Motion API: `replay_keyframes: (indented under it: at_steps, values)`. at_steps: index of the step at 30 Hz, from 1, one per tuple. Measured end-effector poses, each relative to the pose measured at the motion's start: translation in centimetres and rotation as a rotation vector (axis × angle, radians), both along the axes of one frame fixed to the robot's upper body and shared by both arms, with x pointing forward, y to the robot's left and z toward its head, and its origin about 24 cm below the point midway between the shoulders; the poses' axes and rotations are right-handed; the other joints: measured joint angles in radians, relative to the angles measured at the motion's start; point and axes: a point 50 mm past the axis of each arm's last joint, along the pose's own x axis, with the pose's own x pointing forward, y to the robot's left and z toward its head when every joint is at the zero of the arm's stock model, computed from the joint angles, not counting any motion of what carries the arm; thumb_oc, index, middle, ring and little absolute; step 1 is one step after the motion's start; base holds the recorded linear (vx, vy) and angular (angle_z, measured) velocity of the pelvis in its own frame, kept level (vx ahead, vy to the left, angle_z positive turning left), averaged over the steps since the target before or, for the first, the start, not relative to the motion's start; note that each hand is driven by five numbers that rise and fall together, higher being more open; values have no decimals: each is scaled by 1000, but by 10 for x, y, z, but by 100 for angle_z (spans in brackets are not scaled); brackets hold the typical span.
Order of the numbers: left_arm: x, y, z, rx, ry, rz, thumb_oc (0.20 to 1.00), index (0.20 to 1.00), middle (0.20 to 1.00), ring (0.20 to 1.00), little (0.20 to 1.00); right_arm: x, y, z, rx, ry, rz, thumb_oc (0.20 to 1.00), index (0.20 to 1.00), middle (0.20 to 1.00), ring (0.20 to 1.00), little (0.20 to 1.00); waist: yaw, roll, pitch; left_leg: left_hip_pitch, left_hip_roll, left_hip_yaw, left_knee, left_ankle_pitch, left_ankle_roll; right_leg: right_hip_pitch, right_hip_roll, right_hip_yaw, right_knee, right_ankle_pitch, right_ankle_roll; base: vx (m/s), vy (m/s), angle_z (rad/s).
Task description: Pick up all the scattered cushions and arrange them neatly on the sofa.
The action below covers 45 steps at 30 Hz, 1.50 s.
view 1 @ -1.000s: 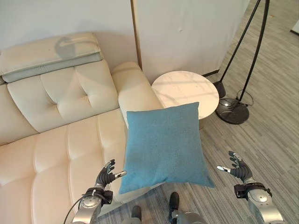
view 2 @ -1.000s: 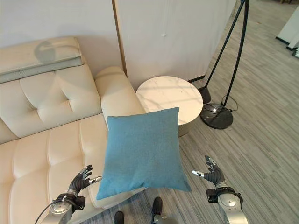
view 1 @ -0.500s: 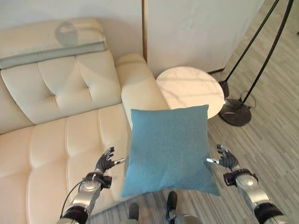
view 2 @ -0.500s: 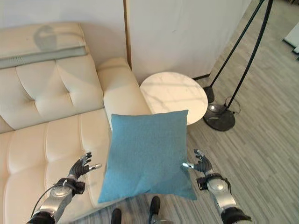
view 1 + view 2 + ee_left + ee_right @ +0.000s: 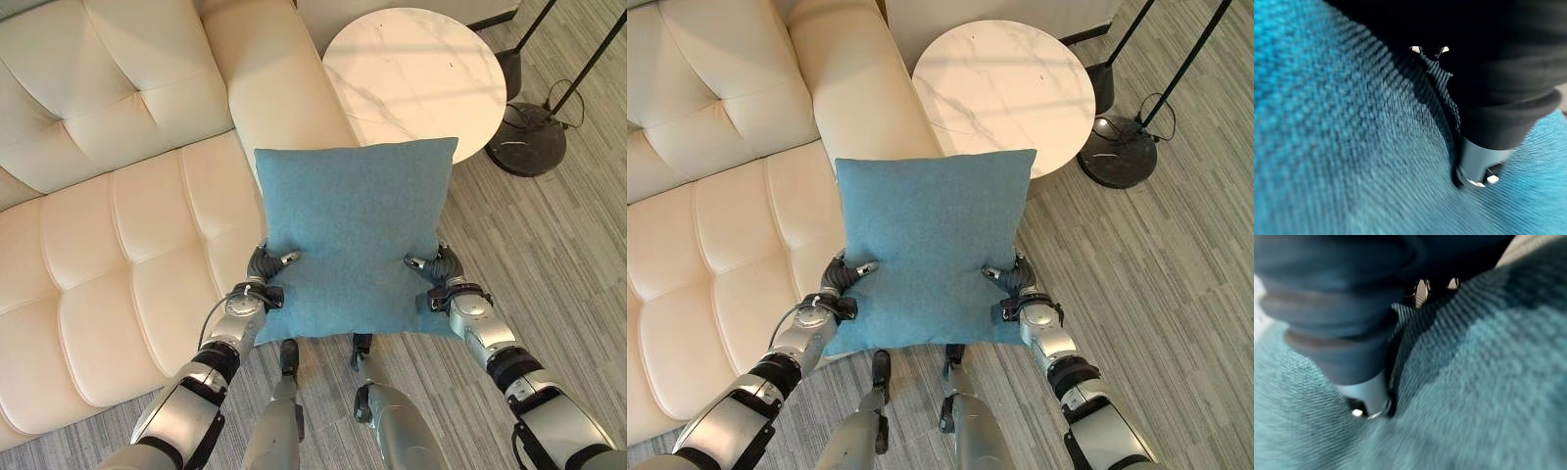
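Hands clamped on a blue cushion, one at each lower side.

Left hand (image 5: 263,269) pinches the cushion's (image 5: 355,230) edge at 8 o'clock with thumb over the woven cloth; right hand (image 5: 443,269) pinches likewise at 4 o'clock. The square, coarse-weave cushion hangs above the floor (image 5: 549,245). At 10 o'clock spreads the cream tufted leather sofa (image 5: 118,215); at 12 o'clock stands a round marble-topped side table (image 5: 421,69).

Blue cushion held up in front of us

We see one square teal-blue cushion (image 5: 353,235) of woven fabric, plump, its face turned up toward us, edges roughly level. It is pinched at its lower sides, at about 8 and 4 o'clock, and overlaps the cream sofa (image 5: 118,225) at its 9 o'clock side.
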Motion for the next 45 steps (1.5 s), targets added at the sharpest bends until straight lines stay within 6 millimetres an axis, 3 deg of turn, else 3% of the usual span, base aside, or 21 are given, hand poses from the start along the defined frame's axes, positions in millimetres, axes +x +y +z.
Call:
replay_keyframes:
  at_steps: [7, 15, 17, 20, 25, 28, 30, 31, 33, 34, 36, 37, 38, 39, 40, 41, 43, 44, 45]
  values:
    - [-13, 1, 11, -84, -83, -4, 200, 200, 200, 200, 200, -22, -2, -1, 85, -39, 3, 200, 200, 200, 200, 200, 2, -1, 10, 70, 0, 1, -1, -6, 6, 72, -5, 1, -2, -15, 20, 52, 21, 1]
    - [-51, 17, 31, -152, -211, -6, 200, 200, 200, 200, 200, -56, 5, 15, 189, -139, 98, 200, 200, 200, 200, 200, 2, 5, -2, 170, -4, 4, -1, -23, 13, 170, -6, 7, -2, -21, 24, 70, 69, -3]
    - [-69, 23, 34, -179, -239, 5, 200, 200, 200, 200, 200, -70, 6, 22, 237, -174, 135, 200, 200, 200, 200, 200, 5, 11, -8, 200, -3, 10, -1, -28, 16, 199, -7, 11, -2, -24, 29, 46, 96, -3]
    - [-91, 27, 17, -196, -186, 12, 200, 200, 200, 200, 200, -90, 4, 13, 275, -144, 160, 200, 200, 200, 200, 200, 13, 30, -86, 221, -7, 11, -7, -40, 23, 222, -13, 8, -2, -41, 43, 22, 107, 2]
    - [-121, 33, -1, -216, -116, 26, 200, 200, 200, 200, 200, -111, 5, -2, 318, -80, 175, 200, 200, 200, 200, 200, 27, 37, -147, 241, -22, 7, -7, -52, 26, 245, -25, 10, -2, -47, 51, -42, 105, 1]
    - [-124, 35, -3, -212, -104, 35, 200, 200, 200, 200, 200, -111, 7, -3, 324, -78, 177, 200, 200, 200, 200, 200, 38, 33, -153, 252, -39, 4, 0, -44, 37, 252, -38, 10, 2, -42, 56, -171, 74, 3]
    - [-124, 34, -1, -210, -112, 26, 200, 200, 200, 200, 200, -111, 6, -3, 327, -80, 171, 200, 200, 200, 200, 200, 48, 37, -150, 244, -40, 3, 4, -37, 47, 222, -52, 19, 70, -56, 75, -270, -17, 14]
    - [-121, 34, 1, -208, -122, 19, 200, 200, 200, 200, 200, -114, 4, -5, 328, -73, 156, 200, 200, 200, 200, 200, 38, 45, -150, 233, -43, -21, 14, -45, 66, 202, -56, 51, 131, -92, 116, -173, -54, 46]
    - [-119, 31, 3, -208, -129, 6, 200, 200, 200, 200, 200, -114, -2, -5, 321, -77, 133, 200, 200, 200, 200, 200, 31, 58, -147, 205, -38, -55, 40, -12, 64, 175, -53, 122, 237, -153, 131, -180, -116, 80]
    - [-114, 26, 8, -208, -149, -24, 200, 200, 200, 200, 200, -114, -6, -5, 315, -82, 117, 200, 200, 200, 200, 200, 25, 73, -146, 168, -31, -105, 75, -16, 67, 139, -36, 180, 418, -262, 139, -145, -196, 97]
    - [-114, 28, 10, -193, -154, -34, 200, 200, 200, 200, 200, -113, -9, -1, 304, -98, 113, 200, 200, 200, 200, 200, 36, 65, -151, 142, -40, -148, 93, -14, 64, 165, -40, 223, 510, -348, 148, -90, -205, 77]
    - [-116, 30, 9, -184, -147, -32, 200, 200, 200, 200, 200, -109, -7, 2, 284, -115, 125, 200, 200, 200, 200, 200, 62, 60, -154, 127, -45, -166, 90, 0, 45, 219, -37, 261, 458, -400, 146, -143, -241, 47]
    - [-116, 32, 9, -179, -149, -32, 200, 200, 200, 200, 200, -109, -6, 3, 281, -122, 126, 200, 200, 200, 200, 200, 67, 58, -154, 122, -47, -175, 86, 5, 36, 253, -38, 265, 390, -410, 134, -215, -294, 50]
    - [-119, 31, 6, -193, -142, -17, 200, 200, 200, 200, 200, -106, -6, 4, 258, -125, 133, 200, 200, 200, 200, 200, 80, 94, -154, 110, -16, -205, 67, 15, 30, 288, -5, 246, 294, -372, 106, -251, -248, 41]
    - [-120, 31, 5, -197, -138, -15, 200, 200, 200, 200, 200, -106, -7, 4, 252, -124, 132, 200, 200, 200, 200, 200, 89, 102, -154, 103, -6, -208, 64, 9, 20, 290, 6, 232, 274, -364, 86, -171, -149, 45]
    - [-122, 29, 3, -206, -131, -12, 200, 200, 200, 200, 200, -106, -8, 4, 243, -120, 136, 200, 200, 200, 200, 200, 93, 114, -160, 88, 8, -209, 63, 16, 19, 293, 32, 222, 274, -352, 89, -219, -90, 40]
    - [-125, 27, -1, -216, -118, -10, 200, 200, 200, 200, 200, -106, -12, 3, 223, -116, 132, 200, 200, 200, 200, 200, 93, 123, -167, 37, 30, -229, 75, 67, -7, 256, 67, 198, 293, -353, 61, -390, -88, 52]
    - [-125, 25, -1, -222, -118, -14, 200, 200, 200, 200, 200, -105, -15, 3, 210, -116, 127, 200, 200, 200, 200, 200, 91, 120, -165, 11, 39, -236, 74, 68, -22, 221, 71, 190, 314, -361, 46, -298, -47, 61]
    - [-124, 22, -2, -231, -115, -20, 200, 200, 200, 200, 200, -105, -18, 3, 201, -113, 120, 200, 200, 200, 200, 200, 76, 130, -164, -18, 40, -217, 77, 99, -20, 212, 77, 170, 328, -350, 34, -250, -41, 102]
